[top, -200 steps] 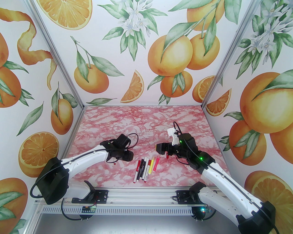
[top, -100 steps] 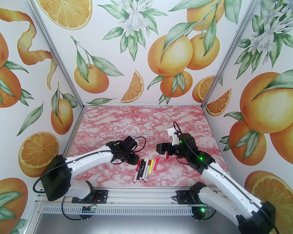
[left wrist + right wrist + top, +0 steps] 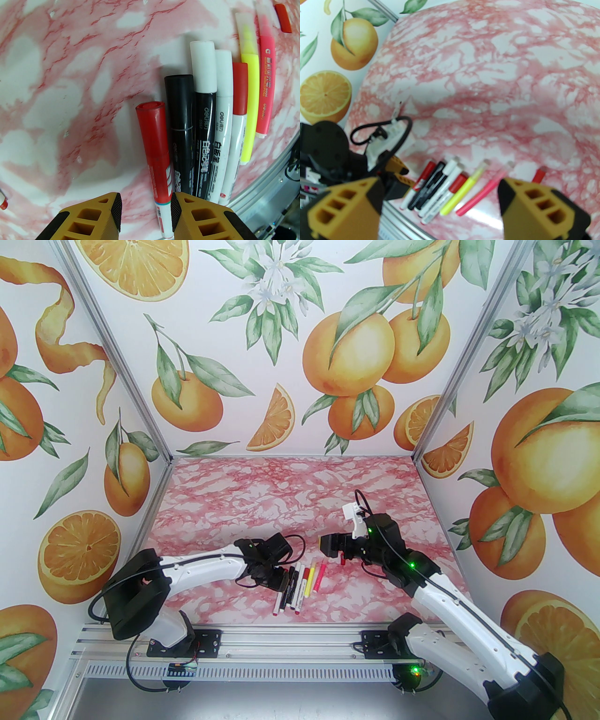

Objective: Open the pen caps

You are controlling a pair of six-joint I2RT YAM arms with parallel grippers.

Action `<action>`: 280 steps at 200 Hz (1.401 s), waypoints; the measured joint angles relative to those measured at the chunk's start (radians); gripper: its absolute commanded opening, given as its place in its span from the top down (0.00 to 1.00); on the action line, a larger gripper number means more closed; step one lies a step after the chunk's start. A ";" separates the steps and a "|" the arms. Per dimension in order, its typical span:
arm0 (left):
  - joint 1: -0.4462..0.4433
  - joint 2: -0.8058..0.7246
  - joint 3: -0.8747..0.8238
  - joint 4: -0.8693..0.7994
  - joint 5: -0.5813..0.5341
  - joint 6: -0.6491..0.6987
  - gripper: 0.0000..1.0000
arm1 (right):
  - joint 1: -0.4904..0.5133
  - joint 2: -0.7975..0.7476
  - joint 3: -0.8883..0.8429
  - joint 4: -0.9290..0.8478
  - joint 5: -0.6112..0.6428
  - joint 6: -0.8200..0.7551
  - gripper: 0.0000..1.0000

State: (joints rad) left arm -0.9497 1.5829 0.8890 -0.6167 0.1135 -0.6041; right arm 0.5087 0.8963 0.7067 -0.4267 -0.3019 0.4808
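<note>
- Left gripper point(image 3: 145, 206): its yellow fingers point(image 3: 89, 218) stand partly apart, one on each side of the lower barrel of the red marker point(image 3: 154, 150). A gap shows beside the barrel, so nothing looks pinched yet.
- Reason for this placement (judged): a hold low on the barrel leaves the cap end free for the other arm to pull.
- Red marker's cap point(image 3: 150, 121): seated on the marker and pointing away from the left gripper. This marker lies at the left end of the row, where bare table point(image 3: 58, 93) gives one finger room to come down.
- Pens point(image 3: 300, 587): seven lie side by side near the table's near edge, most touching their neighbours, caps toward the far side. From the red marker outward come a black one, a black one with a white cap point(image 3: 203, 68), a white one, a white one with a red cap point(image 3: 240, 88), a yellow highlighter point(image 3: 249, 93) and a pink highlighter point(image 3: 266, 93).
- Loose red cap point(image 3: 283, 18): lies on the table just beyond the pink highlighter, on no pen.
- Right gripper point(image 3: 440, 189): its fingers point(image 3: 534, 204) are spread wide and empty. It hangs above the far end of the row, probably waiting to take a cap.
</note>
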 measured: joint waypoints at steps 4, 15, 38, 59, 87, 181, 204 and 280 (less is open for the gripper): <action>-0.002 0.004 0.000 0.004 0.000 -0.002 0.59 | 0.000 0.000 0.000 -0.001 0.000 0.000 0.14; -0.007 0.016 -0.003 0.017 0.002 -0.008 0.59 | 0.000 0.000 0.000 -0.003 0.000 0.000 0.14; -0.013 0.026 -0.017 0.033 0.003 -0.021 0.60 | 0.000 -0.002 0.000 -0.004 0.000 0.000 0.14; -0.013 0.030 -0.024 0.042 0.005 -0.026 0.60 | 0.000 -0.011 0.000 -0.007 0.000 0.000 0.14; -0.013 0.035 -0.025 0.044 0.001 -0.027 0.61 | 0.000 -0.020 0.000 -0.011 0.001 0.000 0.15; -0.018 0.018 -0.031 -0.036 -0.094 -0.029 0.71 | 0.000 -0.021 0.000 -0.014 0.008 0.001 0.15; -0.017 0.002 -0.045 -0.076 -0.111 -0.025 0.72 | 0.000 -0.021 0.000 -0.014 0.008 0.001 0.15; -0.014 0.003 -0.018 -0.129 -0.163 -0.002 0.84 | 0.000 -0.021 0.000 -0.013 0.008 0.010 0.15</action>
State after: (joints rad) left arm -0.9634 1.5864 0.8715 -0.7460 -0.0498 -0.6060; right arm 0.5087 0.8749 0.7063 -0.4397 -0.2943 0.4904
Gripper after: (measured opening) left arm 0.192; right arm 0.855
